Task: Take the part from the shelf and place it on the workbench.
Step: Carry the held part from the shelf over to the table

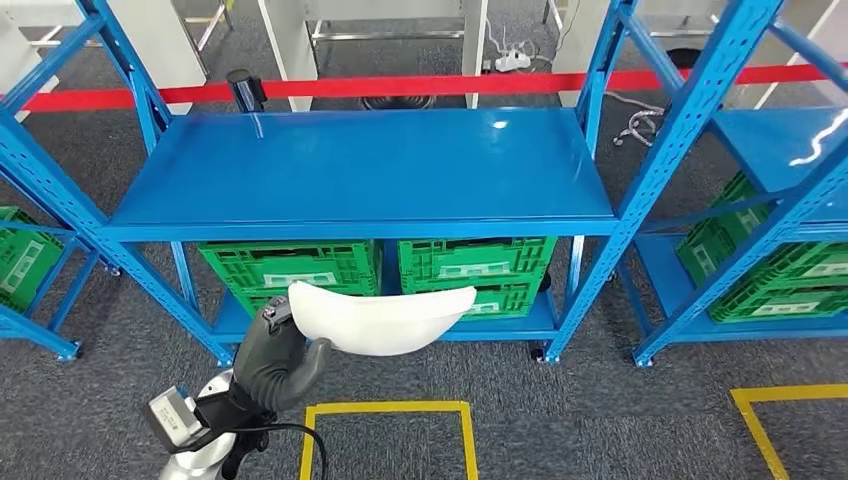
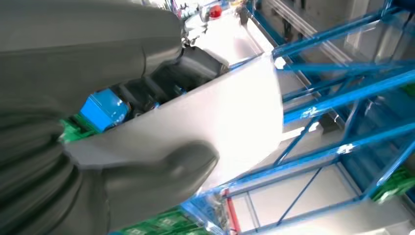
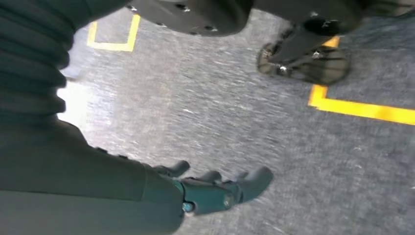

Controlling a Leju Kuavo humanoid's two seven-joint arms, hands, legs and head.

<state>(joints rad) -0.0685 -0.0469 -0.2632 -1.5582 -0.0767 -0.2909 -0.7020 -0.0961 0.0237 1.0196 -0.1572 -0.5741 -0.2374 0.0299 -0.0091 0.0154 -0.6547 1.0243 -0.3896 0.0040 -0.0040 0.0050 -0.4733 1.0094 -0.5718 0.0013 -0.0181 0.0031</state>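
Note:
The part (image 1: pixel 385 317) is a white curved panel, long and tapering to the right. My left hand (image 1: pixel 272 362) grips its left end and holds it in the air in front of the blue shelf (image 1: pixel 360 170), level with the lower tier. From the left wrist camera, the thumb (image 2: pixel 161 171) presses on the pale panel (image 2: pixel 230 117) and the darker fingers (image 2: pixel 161 85) lie behind it. My right hand (image 3: pixel 215 188) hangs over the grey carpet with its fingers loosely extended and nothing in them.
Green crates (image 1: pixel 300 268) stand on the shelf's lower tier, and more crates (image 1: pixel 770 270) sit in the rack to the right. Yellow floor markings (image 1: pixel 390 410) lie on the carpet. A red barrier tape (image 1: pixel 420 85) runs behind the shelf.

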